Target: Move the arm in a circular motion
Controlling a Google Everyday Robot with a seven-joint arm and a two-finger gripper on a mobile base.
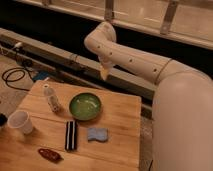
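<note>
The cream-white arm (140, 62) of thick rounded segments with small dark holes reaches from the lower right up to a rounded elbow (102, 34) near the top middle. Its small yellowish-tan tip, the gripper (104, 73), hangs down from the elbow above the far edge of the wooden table (122, 112). It holds nothing that I can see.
On the table stand a green bowl (85, 106), a small white bottle (50, 98), a white cup (21, 122), a black striped bar (71, 135), a blue sponge (97, 134) and a red-brown object (48, 154). Black cables (15, 76) lie on the floor at left.
</note>
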